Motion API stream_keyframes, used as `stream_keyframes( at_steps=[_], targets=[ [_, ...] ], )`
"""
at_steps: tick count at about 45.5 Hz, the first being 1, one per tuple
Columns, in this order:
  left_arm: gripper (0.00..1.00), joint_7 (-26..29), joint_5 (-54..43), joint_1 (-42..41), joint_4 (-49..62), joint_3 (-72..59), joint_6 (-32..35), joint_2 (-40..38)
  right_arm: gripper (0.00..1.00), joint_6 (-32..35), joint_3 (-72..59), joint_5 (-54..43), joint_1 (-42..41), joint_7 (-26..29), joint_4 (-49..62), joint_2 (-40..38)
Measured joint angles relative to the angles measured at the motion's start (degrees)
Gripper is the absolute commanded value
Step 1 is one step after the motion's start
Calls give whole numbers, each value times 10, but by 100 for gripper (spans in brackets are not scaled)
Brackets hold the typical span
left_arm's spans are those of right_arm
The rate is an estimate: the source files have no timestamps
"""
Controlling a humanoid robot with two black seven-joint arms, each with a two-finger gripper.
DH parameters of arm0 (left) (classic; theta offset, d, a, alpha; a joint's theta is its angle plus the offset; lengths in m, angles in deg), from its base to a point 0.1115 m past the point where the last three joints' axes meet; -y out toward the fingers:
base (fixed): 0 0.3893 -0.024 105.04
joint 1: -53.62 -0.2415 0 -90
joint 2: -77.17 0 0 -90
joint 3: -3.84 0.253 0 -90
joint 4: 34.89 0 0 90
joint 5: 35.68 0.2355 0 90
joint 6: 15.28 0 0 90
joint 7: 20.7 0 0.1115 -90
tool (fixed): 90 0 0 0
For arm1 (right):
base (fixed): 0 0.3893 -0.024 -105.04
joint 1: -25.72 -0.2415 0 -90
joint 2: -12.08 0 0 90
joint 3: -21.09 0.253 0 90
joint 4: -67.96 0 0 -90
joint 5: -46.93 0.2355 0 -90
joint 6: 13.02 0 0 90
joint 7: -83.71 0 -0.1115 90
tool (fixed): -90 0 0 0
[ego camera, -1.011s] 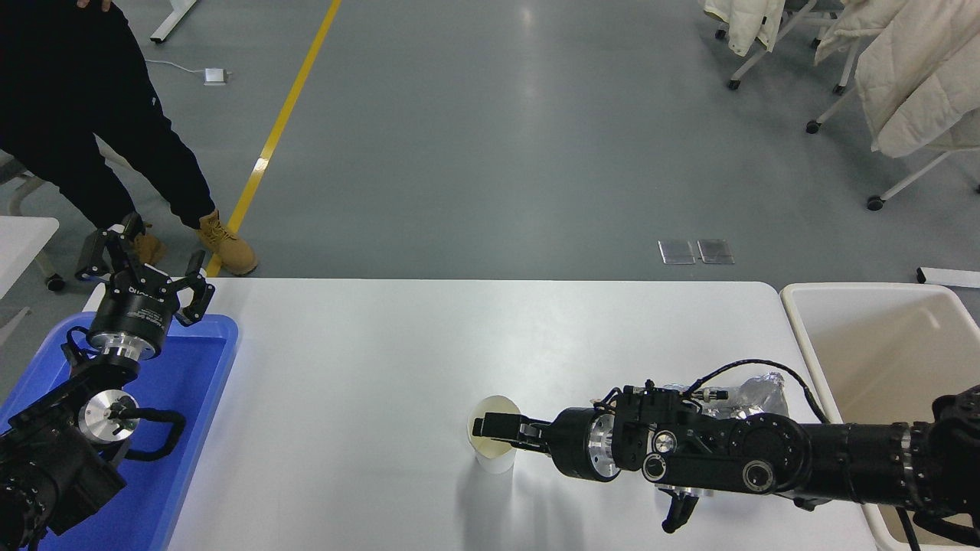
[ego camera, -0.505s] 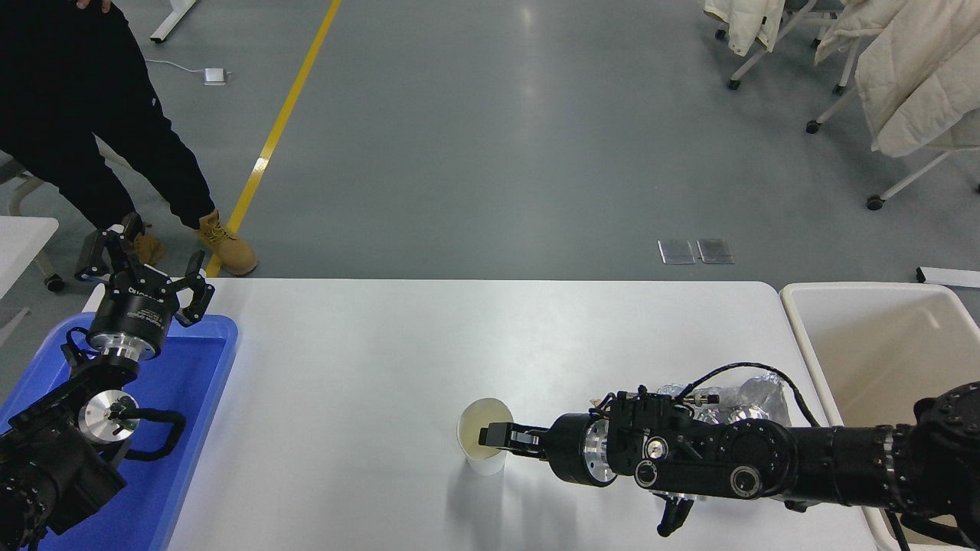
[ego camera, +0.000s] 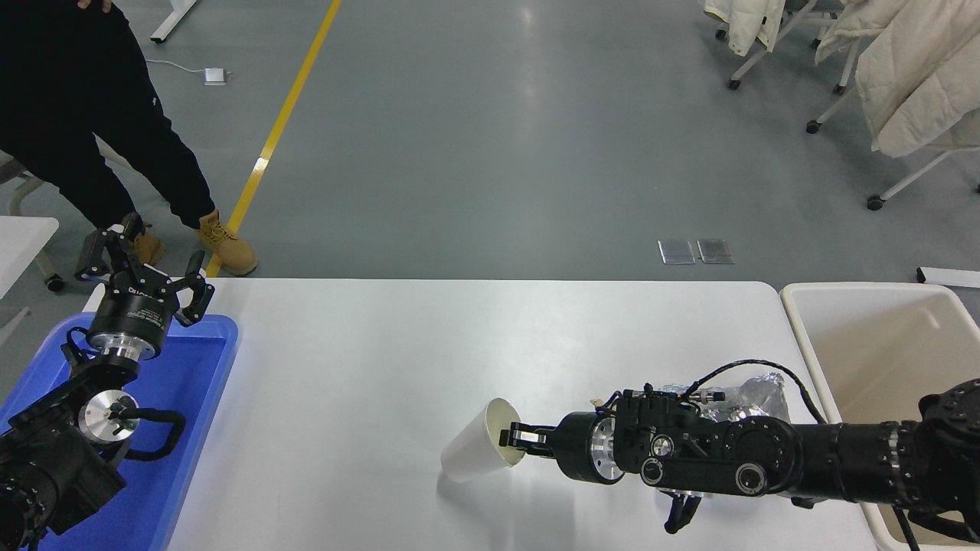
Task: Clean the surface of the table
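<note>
White table surface [ego camera: 367, 367], grey floor [ego camera: 490, 138], tipped cup [ego camera: 478, 451]

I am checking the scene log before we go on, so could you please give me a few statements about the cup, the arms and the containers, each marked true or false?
1. The paper cup stands upright on the table. False: it is tipped over, its mouth turned toward the right gripper.
2. The right gripper has a finger inside the cup's mouth. True.
3. The left gripper is shut on a sponge. False: it is open and holds nothing, by the blue tray.
4. A beige bin sits off the table's right end. True.
5. Crumpled foil lies in the blue tray. False: it lies on the table behind the right arm.
</note>
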Motion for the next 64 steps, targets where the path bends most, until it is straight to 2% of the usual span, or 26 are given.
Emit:
stream_keyframes(
  at_steps=[17, 32, 46, 64],
  targets=[
    [100, 0, 0, 0, 0, 0, 0, 0, 0, 32, 0, 1, -55, 1, -87, -123],
    [100, 0, 0, 0, 0, 0, 0, 0, 0, 107, 1, 2, -115, 3, -178, -283],
    [100, 0, 0, 0, 0, 0, 0, 0, 0, 241, 8, 2, -206, 5, -213, -443],
    [100, 0, 0, 0, 0, 0, 0, 0, 0, 395, 12, -3, -314, 6, -217, -576]
  ],
)
